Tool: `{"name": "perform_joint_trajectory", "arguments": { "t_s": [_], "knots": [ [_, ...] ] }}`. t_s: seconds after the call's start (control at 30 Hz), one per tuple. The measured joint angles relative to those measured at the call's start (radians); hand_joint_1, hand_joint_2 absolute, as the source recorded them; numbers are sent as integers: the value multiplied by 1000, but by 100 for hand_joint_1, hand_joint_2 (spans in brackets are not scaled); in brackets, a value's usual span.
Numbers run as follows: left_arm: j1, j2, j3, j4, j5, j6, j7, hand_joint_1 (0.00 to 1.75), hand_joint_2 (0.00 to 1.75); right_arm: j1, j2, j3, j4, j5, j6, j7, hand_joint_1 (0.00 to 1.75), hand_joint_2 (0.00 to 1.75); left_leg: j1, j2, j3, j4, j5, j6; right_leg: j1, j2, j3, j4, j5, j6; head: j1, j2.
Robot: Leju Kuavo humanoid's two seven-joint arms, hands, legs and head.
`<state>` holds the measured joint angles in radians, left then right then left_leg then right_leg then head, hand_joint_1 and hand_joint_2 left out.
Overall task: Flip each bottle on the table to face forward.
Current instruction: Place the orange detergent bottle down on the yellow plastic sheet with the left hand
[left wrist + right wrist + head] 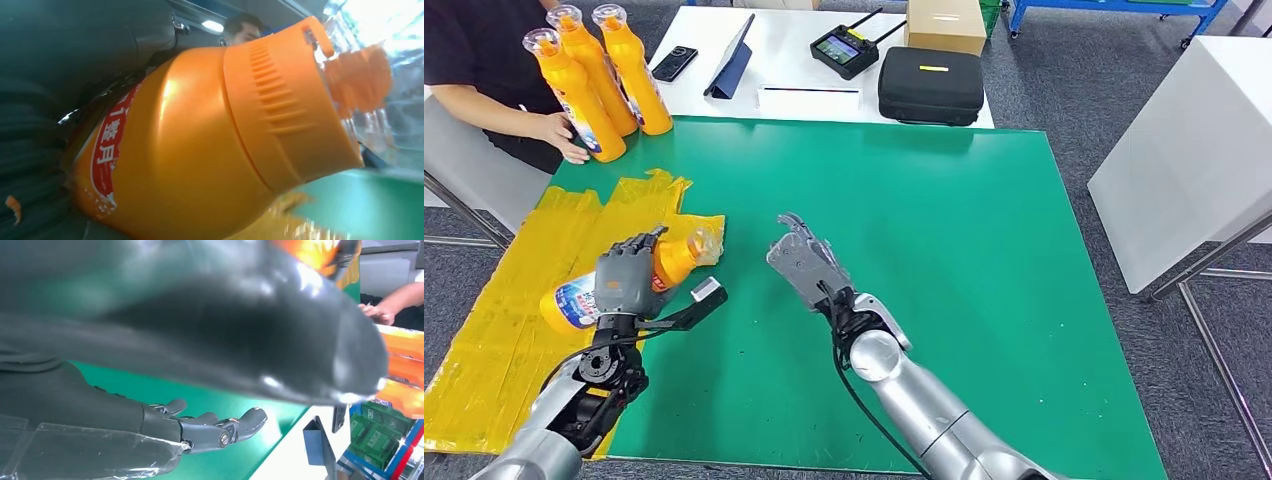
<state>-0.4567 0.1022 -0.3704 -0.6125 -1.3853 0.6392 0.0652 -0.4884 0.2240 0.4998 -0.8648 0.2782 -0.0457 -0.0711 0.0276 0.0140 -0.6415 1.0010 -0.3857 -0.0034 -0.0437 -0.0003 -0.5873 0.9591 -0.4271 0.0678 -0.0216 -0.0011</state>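
A green mat is covering the desk (944, 260), with crinkled yellow plastic sheeting (514, 300) spreading off its nine o'clock edge. On that sheeting the lying bottle (614, 285) is resting on its side, cap pointing toward two o'clock, and the left hand (627, 278) is wrapping its fingers (639, 245) over the body, apparently so it can be rolled or lifted to bring the label forward. The right hand (802, 262) is hovering near the middle of the mat, fingers spread and holding nothing, probably waiting to help. At eleven o'clock three upright bottles (599, 75) are standing together, a person's hand (564, 135) steadying them.
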Motion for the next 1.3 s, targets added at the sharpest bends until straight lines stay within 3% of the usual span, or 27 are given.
{"name": "perform_joint_trajectory", "arguments": {
  "t_s": [0.03,0.07,0.2,0.53,0.87,0.93,0.97,1.03,1.1,1.13,1.23,1.3],
  "knots": [
    [-6,0,-9,22,-18,-29,4,0,44,4,-2,-2,-6,0,2,-1,0,0,0,0,0,0,0,0,0,0,0,0,0,0,0,0],
    [-13,0,-21,47,-39,-67,8,0,0,10,-5,-4,-13,0,4,-1,0,0,0,0,0,0,0,0,0,0,0,0,0,0,0,0],
    [-32,-2,-70,134,-81,-187,12,0,0,41,-21,-10,-49,0,12,-3,0,0,0,0,0,0,0,0,0,0,0,0,0,0,0,0],
    [-60,-6,-120,205,-84,-209,36,0,0,109,-63,-19,-125,0,16,-4,0,0,0,-1,1,0,0,0,0,-1,2,0,0,0,0,0],
    [-53,-21,-109,210,-5,-95,39,0,0,166,-88,-36,-192,10,15,2,0,0,0,-1,1,0,0,0,0,-1,2,0,0,0,0,0],
    [-45,-25,-100,202,37,-55,2,0,0,174,-90,-38,-204,19,10,3,0,0,0,-1,1,0,0,0,0,-1,1,0,0,0,0,0],
    [-34,-29,-83,181,98,-23,-56,0,0,182,-91,-41,-214,30,1,-1,0,0,0,-1,1,0,0,0,0,-1,1,0,0,0,0,0],
    [5,-46,-18,103,337,4,-267,0,0,209,-95,-50,-246,62,-37,-35,0,0,0,-1,0,0,0,0,0,-1,1,0,0,0,0,0],
    [65,-70,56,-28,717,-98,-494,0,0,248,-99,-61,-294,93,-109,-119,0,0,-1,-1,0,0,0,0,-1,-1,0,0,0,0,0,0],
    [100,-82,80,-106,920,-174,-559,0,0,268,-101,-67,-320,104,-149,-166,0,0,-1,-1,0,0,-1,0,-2,-1,0,0,-1,0,0,0],
    [190,-105,94,-309,1317,-285,-574,0,0,312,-110,-77,-382,118,-212,-236,0,0,-2,0,-2,0,-2,0,-2,0,-2,-1,-1,0,0,0],
    [223,-112,94,-390,1354,-293,-575,0,0,329,-114,-80,-407,119,-220,-245,0,0,-2,0,-2,0,-2,0,-2,0,-3,-1,-1,0,0,0]
  ]
}}
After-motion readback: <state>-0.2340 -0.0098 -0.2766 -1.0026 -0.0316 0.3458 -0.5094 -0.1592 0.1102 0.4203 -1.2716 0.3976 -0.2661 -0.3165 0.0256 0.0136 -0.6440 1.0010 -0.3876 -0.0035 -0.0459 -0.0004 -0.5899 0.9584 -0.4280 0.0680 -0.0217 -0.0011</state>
